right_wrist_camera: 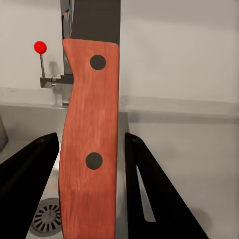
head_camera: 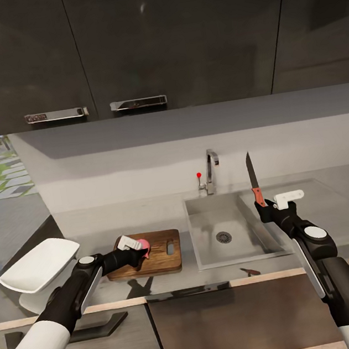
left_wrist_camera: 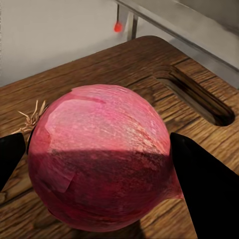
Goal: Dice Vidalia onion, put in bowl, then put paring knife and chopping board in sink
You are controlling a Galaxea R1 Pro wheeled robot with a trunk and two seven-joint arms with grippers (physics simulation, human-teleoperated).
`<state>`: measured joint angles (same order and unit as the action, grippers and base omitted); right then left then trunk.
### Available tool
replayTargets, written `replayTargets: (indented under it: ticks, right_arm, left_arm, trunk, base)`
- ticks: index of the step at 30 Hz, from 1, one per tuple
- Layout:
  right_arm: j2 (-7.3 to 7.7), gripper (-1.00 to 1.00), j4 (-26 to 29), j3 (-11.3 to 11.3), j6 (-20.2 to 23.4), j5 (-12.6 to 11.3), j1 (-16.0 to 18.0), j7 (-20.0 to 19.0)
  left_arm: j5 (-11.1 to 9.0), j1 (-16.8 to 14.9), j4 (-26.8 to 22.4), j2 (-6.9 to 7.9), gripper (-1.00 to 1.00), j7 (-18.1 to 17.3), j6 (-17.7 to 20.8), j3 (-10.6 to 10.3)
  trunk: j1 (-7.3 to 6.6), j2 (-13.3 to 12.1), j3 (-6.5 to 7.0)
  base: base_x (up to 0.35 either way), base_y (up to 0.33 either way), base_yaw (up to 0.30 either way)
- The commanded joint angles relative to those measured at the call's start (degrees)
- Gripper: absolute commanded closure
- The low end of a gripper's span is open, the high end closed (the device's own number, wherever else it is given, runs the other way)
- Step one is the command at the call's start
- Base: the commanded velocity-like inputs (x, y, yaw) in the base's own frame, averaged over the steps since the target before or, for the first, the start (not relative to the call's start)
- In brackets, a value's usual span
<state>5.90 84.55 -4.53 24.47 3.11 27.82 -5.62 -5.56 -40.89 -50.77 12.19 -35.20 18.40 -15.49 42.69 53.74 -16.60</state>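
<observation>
The pink-red Vidalia onion (left_wrist_camera: 99, 154) rests on the brown wooden chopping board (head_camera: 159, 258), left of the sink (head_camera: 208, 248). My left gripper (head_camera: 140, 250) is shut on the onion, with one dark finger on each side of it. Over the sink's right side, my right gripper (head_camera: 265, 209) is shut on the paring knife (head_camera: 253, 182). The knife stands upright with its blade pointing up, and its red-orange handle (right_wrist_camera: 89, 139) sits between the fingers (right_wrist_camera: 30, 174). The white bowl (head_camera: 40, 265) is at the far left of the grey countertop (head_camera: 92, 223).
A chrome tap (head_camera: 212, 171) with a red knob (head_camera: 198, 175) stands behind the sink. Dark wall cabinets (head_camera: 148, 38) hang overhead. A small dark object (head_camera: 249, 271) lies near the countertop's front edge. Drawer fronts run below.
</observation>
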Motion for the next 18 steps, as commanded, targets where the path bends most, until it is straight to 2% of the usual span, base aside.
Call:
replayTargets:
  ticks: [1, 18]
  right_arm:
    - [-0.01, 1.0, 0.1, -0.1, 0.3, 0.3, 0.0, -0.4]
    - [-0.01, 1.0, 0.1, -0.1, 0.3, 0.3, 0.0, -0.4]
  left_arm:
    - [-0.6, -0.1, 0.0, 0.08, 1.0, 0.1, 0.5, -0.2]
    - [-0.6, -0.1, 0.0, 0.45, 1.0, 0.1, 0.5, -0.1]
  trunk:
    - [0.01, 0.1, -0.08]
    - [0.01, 0.1, -0.39]
  base:
    - [0.0, 0.0, 0.0]
    - [0.0, 0.0, 0.0]
